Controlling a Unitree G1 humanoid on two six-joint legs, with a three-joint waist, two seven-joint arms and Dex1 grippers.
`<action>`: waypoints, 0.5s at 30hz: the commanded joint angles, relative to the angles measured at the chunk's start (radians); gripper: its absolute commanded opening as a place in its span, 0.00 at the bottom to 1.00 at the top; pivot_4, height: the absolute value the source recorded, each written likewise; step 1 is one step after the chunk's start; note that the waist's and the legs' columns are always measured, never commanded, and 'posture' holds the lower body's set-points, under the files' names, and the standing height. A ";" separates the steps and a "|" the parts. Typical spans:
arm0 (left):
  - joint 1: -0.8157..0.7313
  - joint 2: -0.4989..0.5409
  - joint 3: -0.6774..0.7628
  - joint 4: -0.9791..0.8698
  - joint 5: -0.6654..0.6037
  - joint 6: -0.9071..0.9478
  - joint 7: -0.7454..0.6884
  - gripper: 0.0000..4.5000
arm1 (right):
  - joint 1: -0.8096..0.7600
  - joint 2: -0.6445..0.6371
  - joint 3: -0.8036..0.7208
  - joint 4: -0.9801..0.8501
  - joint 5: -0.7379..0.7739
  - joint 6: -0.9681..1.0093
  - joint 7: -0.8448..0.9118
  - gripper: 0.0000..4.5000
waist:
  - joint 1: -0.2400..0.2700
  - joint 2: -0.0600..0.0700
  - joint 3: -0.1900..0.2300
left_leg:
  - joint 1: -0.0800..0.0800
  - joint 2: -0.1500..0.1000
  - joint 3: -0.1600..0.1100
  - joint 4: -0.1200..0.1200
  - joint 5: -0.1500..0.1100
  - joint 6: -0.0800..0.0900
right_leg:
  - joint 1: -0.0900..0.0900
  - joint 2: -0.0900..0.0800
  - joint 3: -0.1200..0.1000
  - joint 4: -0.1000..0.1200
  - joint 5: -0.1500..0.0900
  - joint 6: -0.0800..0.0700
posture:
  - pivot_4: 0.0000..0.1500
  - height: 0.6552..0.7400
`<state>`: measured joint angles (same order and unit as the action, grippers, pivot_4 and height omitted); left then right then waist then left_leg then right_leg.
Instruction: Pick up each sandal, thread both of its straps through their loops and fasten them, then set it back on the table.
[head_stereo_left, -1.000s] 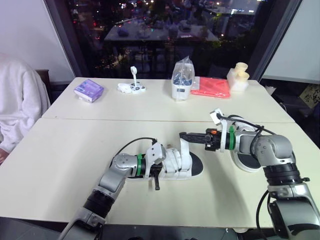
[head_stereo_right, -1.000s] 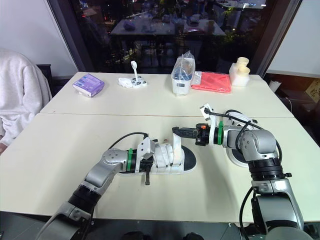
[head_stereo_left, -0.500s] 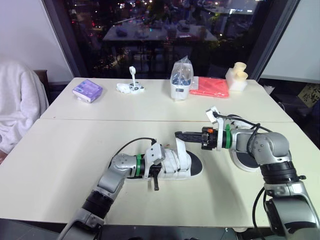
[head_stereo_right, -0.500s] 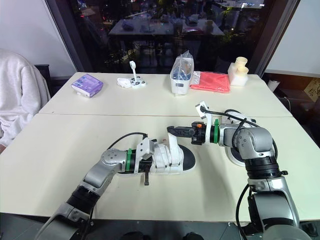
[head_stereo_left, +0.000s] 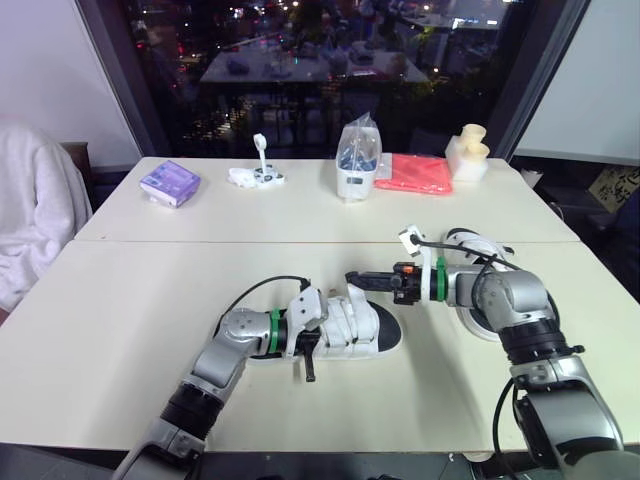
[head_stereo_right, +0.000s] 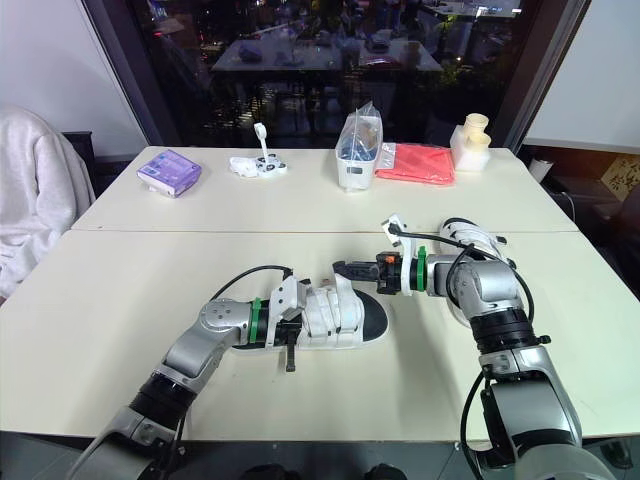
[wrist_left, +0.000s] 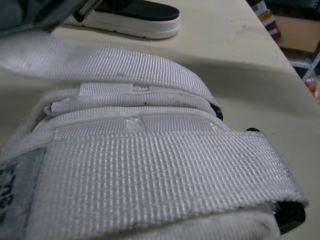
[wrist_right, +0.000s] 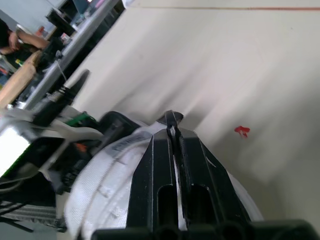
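Mid-table, your left gripper (head_stereo_left: 309, 352) sits against the white webbing sandal (head_stereo_left: 350, 325); grip, can't tell.
Right gripper (head_stereo_left: 352, 279) fingers (wrist_right: 160, 170) pressed together over its strap (wrist_left: 125, 65).

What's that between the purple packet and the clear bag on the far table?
A small white object with an upright stem sits between the purple packet and the clear bag, roughly midway; the left eye view shows it.

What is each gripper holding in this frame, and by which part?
The right gripper pinches the end of a white strap on the sandal. The left gripper sits against the sandal's other end; whether it grips cannot be told.
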<state>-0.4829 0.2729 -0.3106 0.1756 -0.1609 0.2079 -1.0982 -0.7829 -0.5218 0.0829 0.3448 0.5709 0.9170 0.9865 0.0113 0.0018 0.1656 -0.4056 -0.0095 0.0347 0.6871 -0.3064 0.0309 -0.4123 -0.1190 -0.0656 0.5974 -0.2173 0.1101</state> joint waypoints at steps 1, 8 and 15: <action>0.064 -0.003 -0.086 0.028 0.022 0.029 -0.030 0.00 | -0.027 0.023 0.008 0.028 -0.047 -0.061 -0.001 0.01 | -0.001 0.000 0.000 | 0.000 0.000 0.000 0.000 0.000 0.000 | 0.000 0.000 0.000 0.000 0.000 0.000 | 1.00 1.00; 0.067 -0.001 -0.086 0.022 0.022 0.031 -0.025 0.00 | -0.002 0.072 0.105 0.130 -0.181 -0.179 0.024 0.01 | -0.007 0.001 -0.001 | 0.010 0.000 0.001 -0.004 0.000 0.000 | 0.007 0.000 0.000 0.000 0.000 0.000 | 1.00 1.00; 0.068 0.003 -0.082 0.018 0.021 0.038 -0.024 0.00 | 0.027 0.095 0.196 0.188 -0.297 -0.269 0.061 0.44 | -0.008 0.007 -0.010 | 0.013 0.001 0.002 -0.005 0.000 0.000 | 0.009 0.000 0.000 0.000 0.000 0.001 | 1.00 1.00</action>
<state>-0.4656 0.2785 -0.3077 0.1747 -0.1595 0.2271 -1.0871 -0.7846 -0.4430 0.2135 0.5076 0.3290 0.6618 1.0345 0.0037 0.0083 0.1558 -0.3924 -0.0086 0.0362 0.6825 -0.3066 0.0307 -0.4029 -0.1189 -0.0653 0.5975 -0.2178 0.1107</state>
